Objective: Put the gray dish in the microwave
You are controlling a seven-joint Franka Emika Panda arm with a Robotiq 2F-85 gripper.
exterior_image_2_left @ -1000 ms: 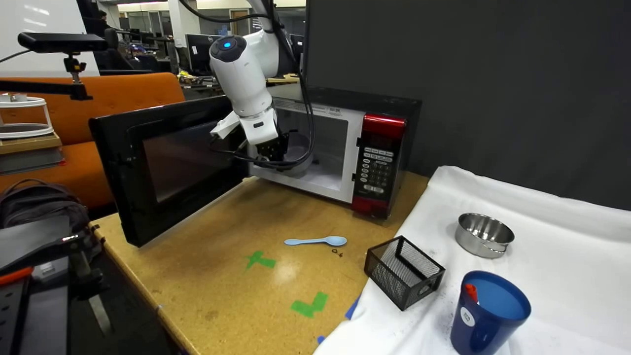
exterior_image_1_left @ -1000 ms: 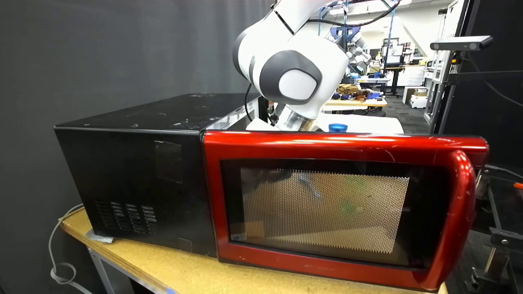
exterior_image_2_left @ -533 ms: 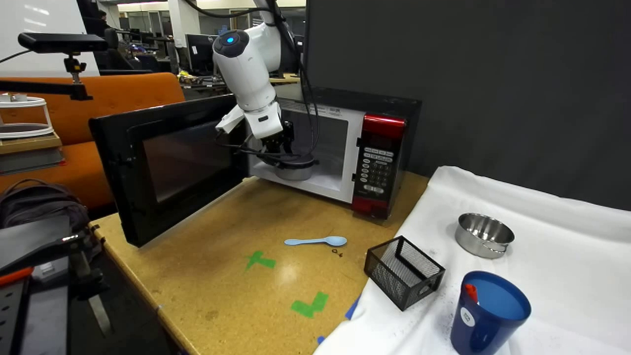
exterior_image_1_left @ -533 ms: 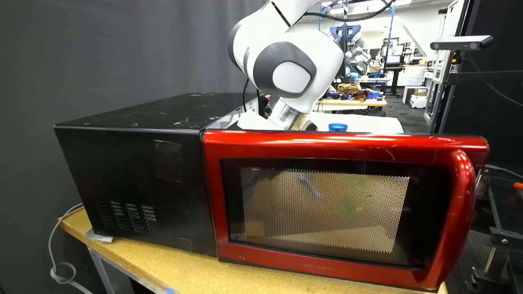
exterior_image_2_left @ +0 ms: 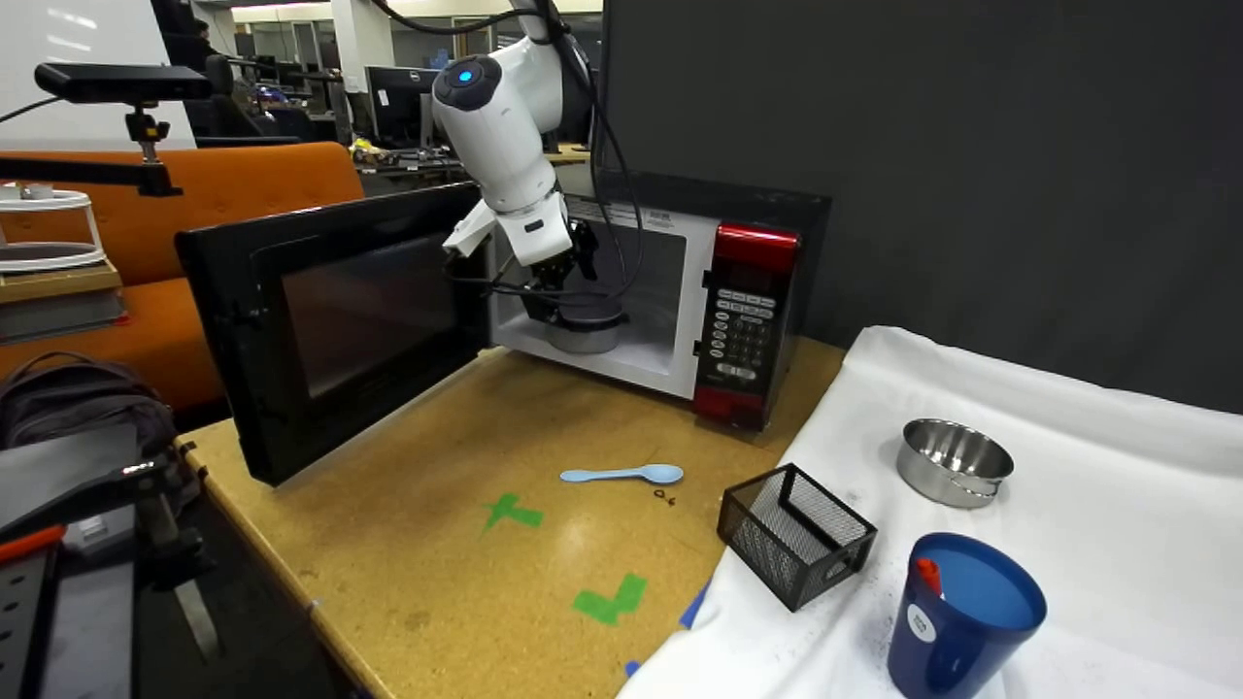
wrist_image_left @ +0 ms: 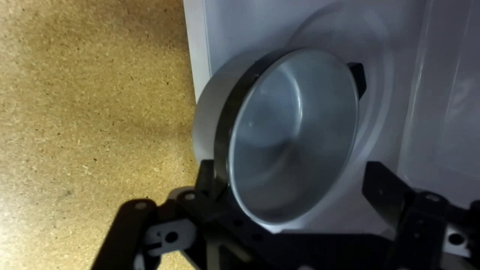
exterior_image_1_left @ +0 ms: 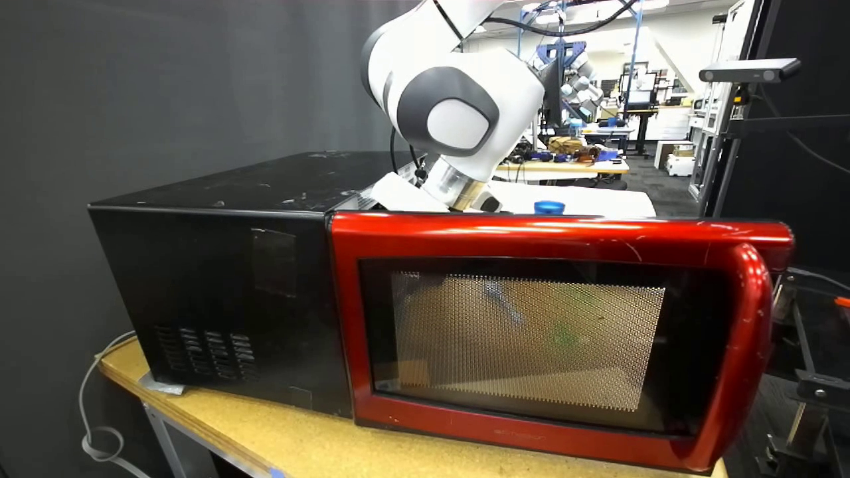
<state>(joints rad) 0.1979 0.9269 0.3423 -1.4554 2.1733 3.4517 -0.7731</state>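
The gray dish (wrist_image_left: 292, 135), round with a dark band around its wall, sits upright just inside the microwave (exterior_image_2_left: 748, 330), at the front of its pale floor. From the wrist, its outer wall overlaps the front edge. My gripper (wrist_image_left: 290, 174) is open, its jaws wide apart. The left finger (wrist_image_left: 205, 174) lies close against the dish's outer side; whether they touch I cannot tell. On the far side the right finger (wrist_image_left: 382, 183) stands clear of the rim. The microwave door (exterior_image_1_left: 544, 232) is swung wide and hides the gripper in that exterior view.
On the tabletop lie a blue spoon (exterior_image_2_left: 626, 475) and green tape (exterior_image_2_left: 612, 600). A black mesh basket (exterior_image_2_left: 796, 539), a metal bowl (exterior_image_2_left: 954, 464) and a blue cup (exterior_image_2_left: 961, 621) stand by the white cloth (exterior_image_2_left: 1117, 544). The opened door flanks the arm.
My gripper has gone from shut to open. The arm has risen a little and shifted right in the exterior view that shows the microwave's opening. The dish now stands free on the microwave floor.
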